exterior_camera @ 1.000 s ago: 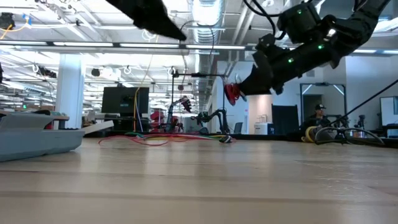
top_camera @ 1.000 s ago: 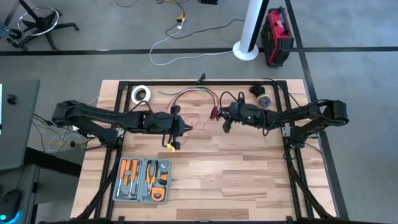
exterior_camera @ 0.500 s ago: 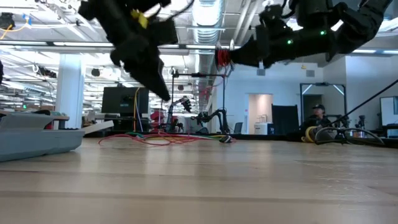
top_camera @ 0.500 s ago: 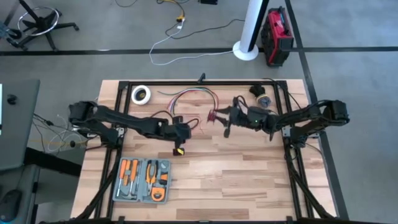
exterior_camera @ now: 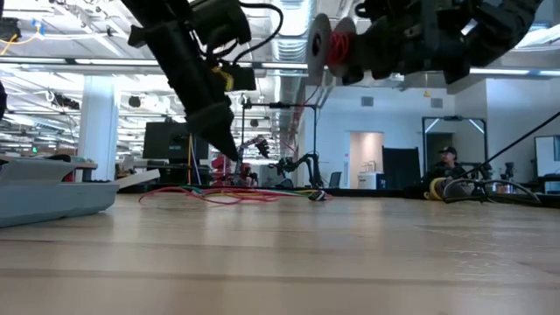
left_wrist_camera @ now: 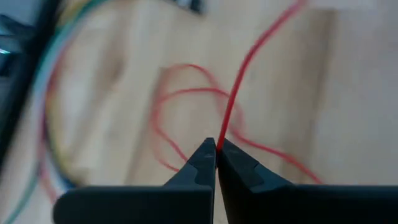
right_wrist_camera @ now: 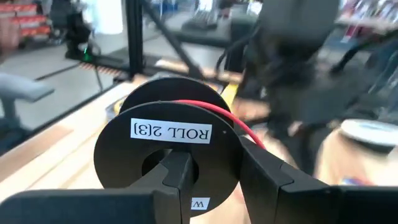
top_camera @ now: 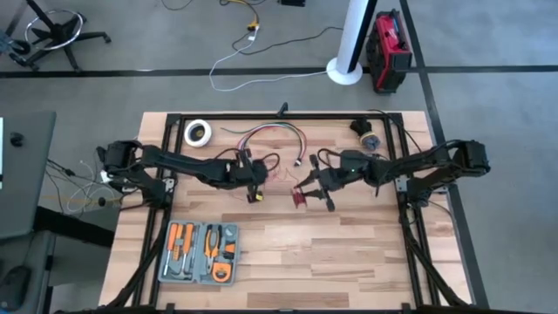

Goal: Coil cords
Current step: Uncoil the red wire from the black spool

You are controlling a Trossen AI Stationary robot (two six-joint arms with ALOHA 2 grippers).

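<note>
The cords are one thin red wire: loose loops point(top_camera: 272, 139) lie on the far middle of the table, also seen as loops point(exterior_camera: 229, 195) in the low view. One strand point(left_wrist_camera: 239, 81) rises from my left gripper point(left_wrist_camera: 216, 149), which is shut on it low over the table point(top_camera: 260, 181). My right gripper point(top_camera: 307, 190) hangs right of it, shut on a black spool point(right_wrist_camera: 171, 140) wound with red wire and labelled "ROLL 2|3|". The spool point(exterior_camera: 332, 44) is high above the wood. My left gripper pinches the red wire point(left_wrist_camera: 222, 134) at its fingertips, one strand. The fingers slant down toward the table. The wire runs on straight and taut away from the tips. My right gripper holds the spool with one finger point(right_wrist_camera: 177, 177) over the labelled flange point(right_wrist_camera: 205, 155) at its hub, the other finger point(right_wrist_camera: 261, 171) beside the spool's rim. The spool is lifted clear of the table. A red strand point(right_wrist_camera: 239, 127) leaves it past the fingers.
An open tool case point(top_camera: 202, 253) with orange-handled tools lies at the near left. A white tape roll point(top_camera: 199, 132) sits at the far left, small dark parts point(top_camera: 364, 133) at the far right. Black frame rails point(top_camera: 288, 116) edge the table. A person point(exterior_camera: 449, 162) sits in the room beyond.
My left gripper has come down from high up to just above the loose loops. My right gripper has carried the spool toward the near edge and turned it, so its flanges now show at a slant in the low view.
</note>
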